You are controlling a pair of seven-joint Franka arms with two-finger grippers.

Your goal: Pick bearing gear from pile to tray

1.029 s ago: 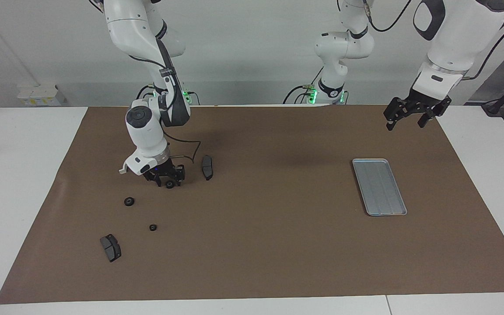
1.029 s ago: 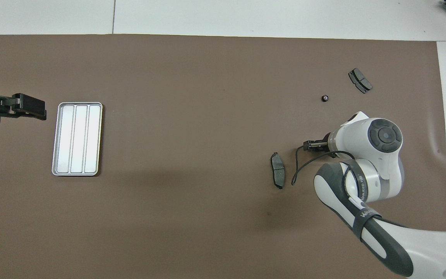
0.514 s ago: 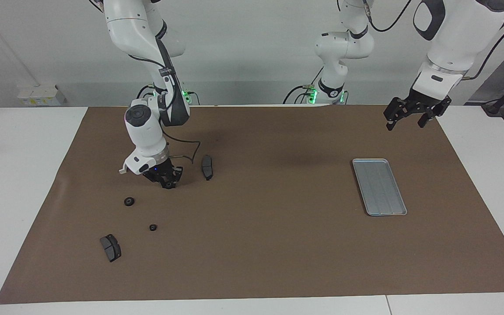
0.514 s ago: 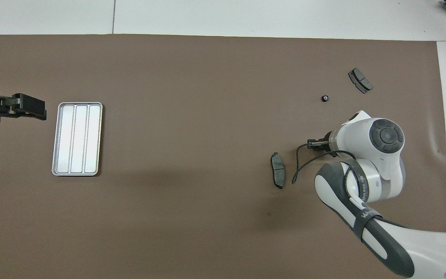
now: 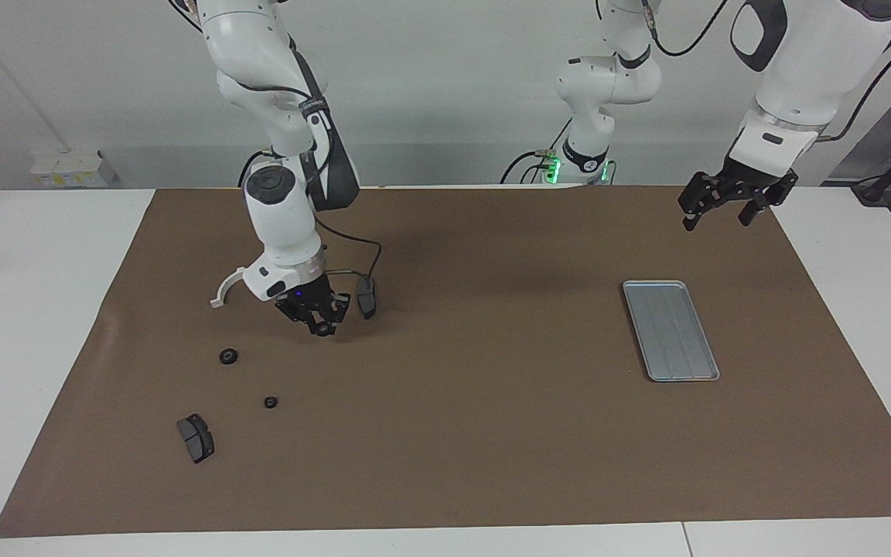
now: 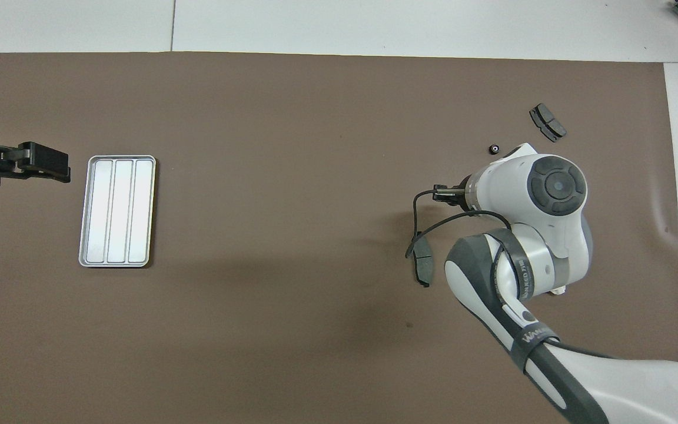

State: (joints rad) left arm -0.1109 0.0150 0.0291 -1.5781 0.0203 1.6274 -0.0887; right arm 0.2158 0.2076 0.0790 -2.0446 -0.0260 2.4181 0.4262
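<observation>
A brown mat [image 5: 461, 387] covers most of the white tabletop [image 5: 35, 255], with a pale wall filling the top of the facing frame. In the left-centre of that frame the right gripper [image 5: 321, 323] hangs just above the mat, its jaws closed on a small black gear [image 5: 324, 329] that sits at their tips, clear of the surface. Just beside it, toward the frame's centre, lies a dark grey brake pad [image 5: 366, 296]. Lower left in the frame the rest of the pile is scattered: a black gear [image 5: 228, 357], a smaller black gear [image 5: 270, 402] below it, and a second brake pad [image 5: 196, 438] near the lower left. A white half-ring [image 5: 224, 290] shows beside the right arm's wrist; whether it lies on the mat I cannot tell. The silver tray [image 5: 670, 330] lies in the right-centre of the frame, well apart from the pile, with nothing in it. The left gripper [image 5: 726, 207] waits in the upper right, above the tray in the frame, jaws spread apart and holding nothing.
</observation>
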